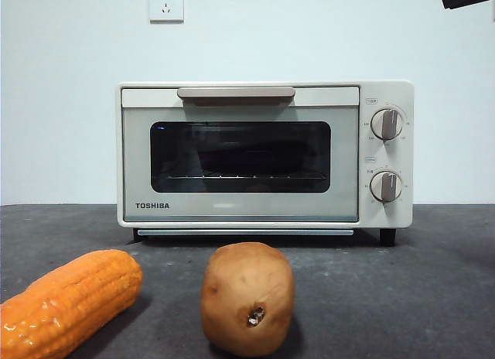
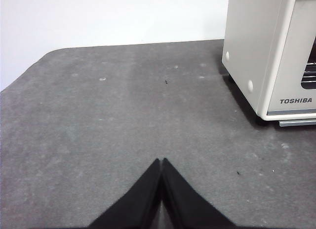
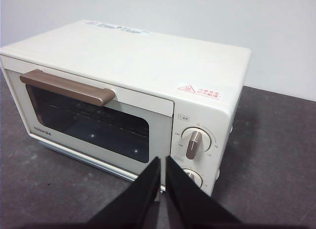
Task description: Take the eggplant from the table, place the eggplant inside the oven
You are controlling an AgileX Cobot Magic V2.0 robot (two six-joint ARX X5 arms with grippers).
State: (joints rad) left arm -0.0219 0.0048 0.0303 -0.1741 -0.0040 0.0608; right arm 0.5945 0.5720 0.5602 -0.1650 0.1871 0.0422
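1. Eggplant: it does not appear on the counter (image 1: 433, 297) in any view. A dim dark shape shows behind the oven window in the front view, but whether that is the eggplant cannot be told.
2. The cream Toshiba oven (image 1: 263, 154) stands at the back of the counter with its door shut and the beige handle (image 1: 236, 93) up.
3. An orange corn cob (image 1: 66, 301) and a brown potato (image 1: 247, 297) lie in front of it, apart from each other.
4. The left tool (image 2: 162, 162) has its jaws pressed together, empty, over bare counter beside the oven's side wall.
5. The right tool (image 3: 160, 162) is also closed and empty, held high, off to the oven's right.
6. Judgement: before anything else, confirm through the window that the eggplant rests on the rack, and keep both tools clear of the door and knobs.
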